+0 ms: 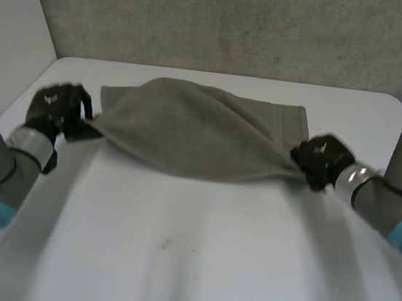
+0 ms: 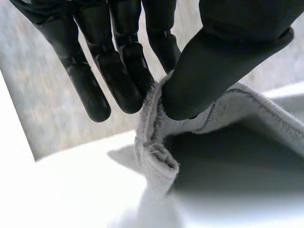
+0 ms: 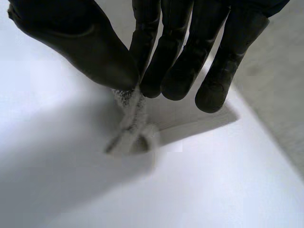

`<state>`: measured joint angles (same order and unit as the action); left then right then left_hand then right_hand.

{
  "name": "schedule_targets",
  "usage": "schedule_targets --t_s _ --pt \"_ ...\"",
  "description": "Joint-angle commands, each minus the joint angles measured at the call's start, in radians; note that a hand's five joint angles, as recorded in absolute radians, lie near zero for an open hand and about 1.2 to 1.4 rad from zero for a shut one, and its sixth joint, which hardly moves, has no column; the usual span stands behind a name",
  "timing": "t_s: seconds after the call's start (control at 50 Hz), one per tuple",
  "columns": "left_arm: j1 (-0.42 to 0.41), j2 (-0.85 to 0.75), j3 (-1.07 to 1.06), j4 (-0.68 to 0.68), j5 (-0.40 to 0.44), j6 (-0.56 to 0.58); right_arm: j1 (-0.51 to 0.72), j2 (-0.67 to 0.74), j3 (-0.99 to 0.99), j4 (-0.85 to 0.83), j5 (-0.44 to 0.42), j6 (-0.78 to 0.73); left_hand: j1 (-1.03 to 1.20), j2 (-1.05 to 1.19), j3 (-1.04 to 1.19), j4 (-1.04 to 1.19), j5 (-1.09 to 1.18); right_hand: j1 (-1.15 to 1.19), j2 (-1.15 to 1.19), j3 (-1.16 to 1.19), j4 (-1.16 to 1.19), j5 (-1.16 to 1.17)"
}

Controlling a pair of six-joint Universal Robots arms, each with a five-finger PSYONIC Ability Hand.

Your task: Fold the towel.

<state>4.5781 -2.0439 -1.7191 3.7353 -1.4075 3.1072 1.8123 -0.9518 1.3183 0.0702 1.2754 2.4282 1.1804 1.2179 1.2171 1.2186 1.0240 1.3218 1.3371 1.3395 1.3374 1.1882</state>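
Towel: the grey towel (image 1: 202, 140) sits toward the far side of the white table (image 1: 172, 264), with its near edge raised and sagging in a curve between the two hands.
Left hand: the left hand (image 1: 56, 107) has one near corner, the hem clamped between thumb and fingers.
Right hand: the right hand (image 1: 322, 159) has the other near corner, cloth nipped between thumb and fingertips.
Step in hand: by my reading, drawing the near edge back and taut to lay the towel out.
Doing it well: the hands should travel level and together, far enough apart to take out the sag. Each corner should land flat on the table before release.
Risk: such a thin pinch could slip if the cloth is drawn too tight.
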Motion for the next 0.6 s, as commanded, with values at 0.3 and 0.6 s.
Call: schedule_targets --t_s 0.3,0.6 --pt "0.124 0.603 -0.393 -0.393 0.153 0.352 -0.217 -0.619 0.332 0.375 -0.037 -0.147 0.216 0.178 0.179 0.178 0.198 0.074 0.059 0.057 0.059 0.034" --pt "0.112 0.307 -0.193 -0.224 0.303 0.384 -0.15 -0.259 0.058 0.298 -0.005 -0.192 0.216 0.178 0.179 0.178 0.198 0.074 0.059 0.057 0.059 0.034"
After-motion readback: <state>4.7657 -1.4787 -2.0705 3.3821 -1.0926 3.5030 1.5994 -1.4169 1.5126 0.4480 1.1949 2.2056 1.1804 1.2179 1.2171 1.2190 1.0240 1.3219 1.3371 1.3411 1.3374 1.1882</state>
